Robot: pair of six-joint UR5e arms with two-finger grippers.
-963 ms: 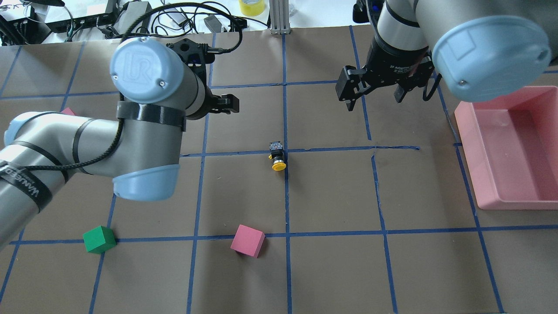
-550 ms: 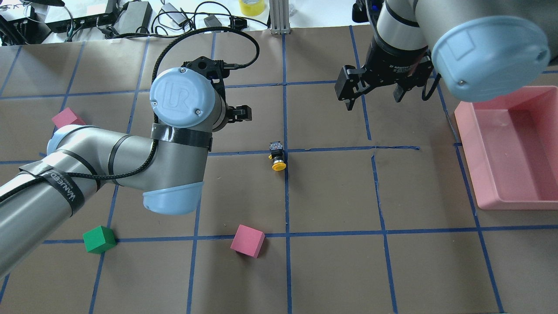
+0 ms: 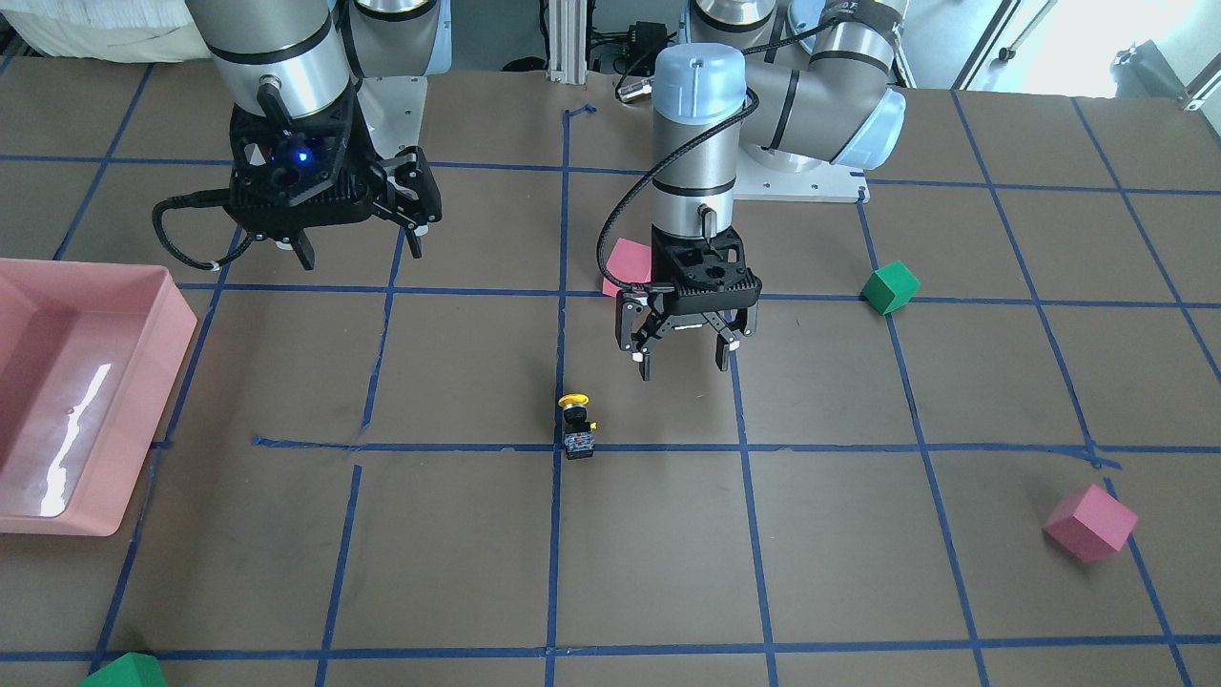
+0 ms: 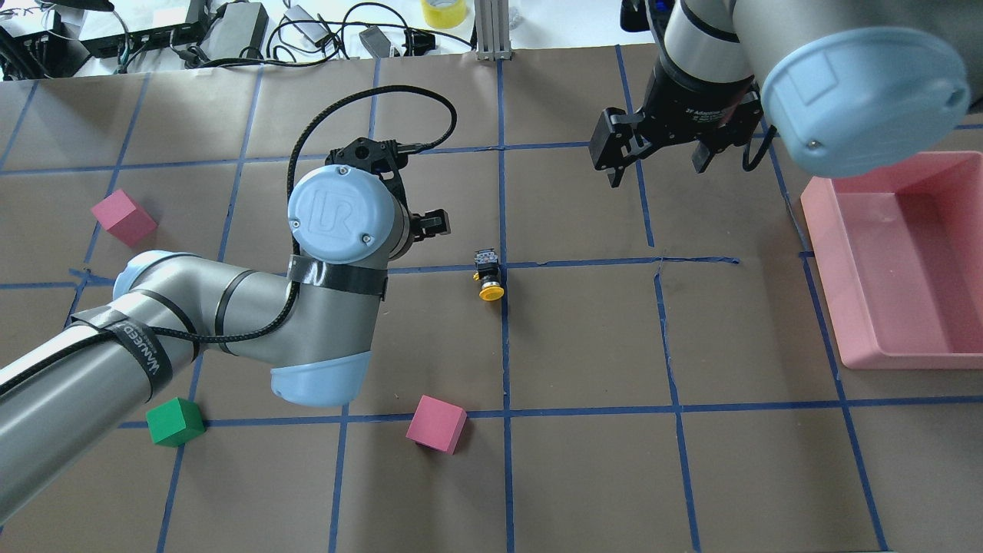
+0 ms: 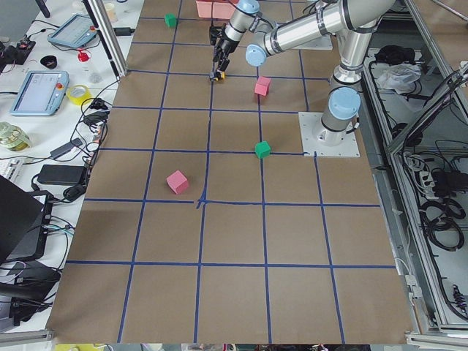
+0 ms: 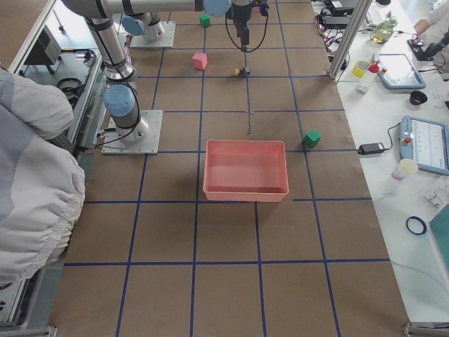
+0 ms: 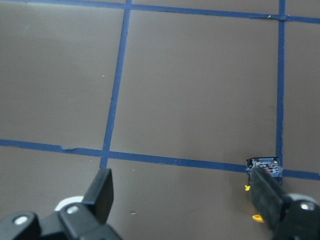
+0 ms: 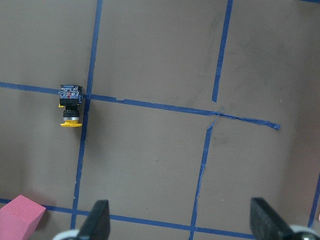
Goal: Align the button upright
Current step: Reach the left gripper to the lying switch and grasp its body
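1. Both end effectors hang above the surface (image 4: 584,346) on their grey arms and point down. The left end effector (image 3: 683,367) has its two fingers (image 7: 102,187) spread wide with nothing between them. The right end effector (image 4: 656,173) is likewise spread apart and empty.
2. The surface is brown and ruled into squares by blue tape lines.
3. A pink tray (image 4: 829,269) sits at the robot's right end of the surface, well apart from the button. The right end effector hangs between the two.
4. Foam cubes lie scattered on the surface, none touching the button. On the robot's left are a pink cube (image 4: 123,217) and a green cube (image 4: 175,422). A second pink cube (image 4: 436,424) sits on the robot's side of the button. Another green cube (image 3: 129,673) sits at the far edge, on the robot's right.
5. The button (image 4: 488,275) lies on its side where two tape lines cross, near the middle of the surface. Its yellow cap points toward the robot and its base points away. It rests just beside the left end effector, on that end effector's right and below it, and is not touched. In the left wrist view one fingertip covers part of its body, so only the base and slivers of yellow show. From the right end effector it lies well off toward the robot's left.
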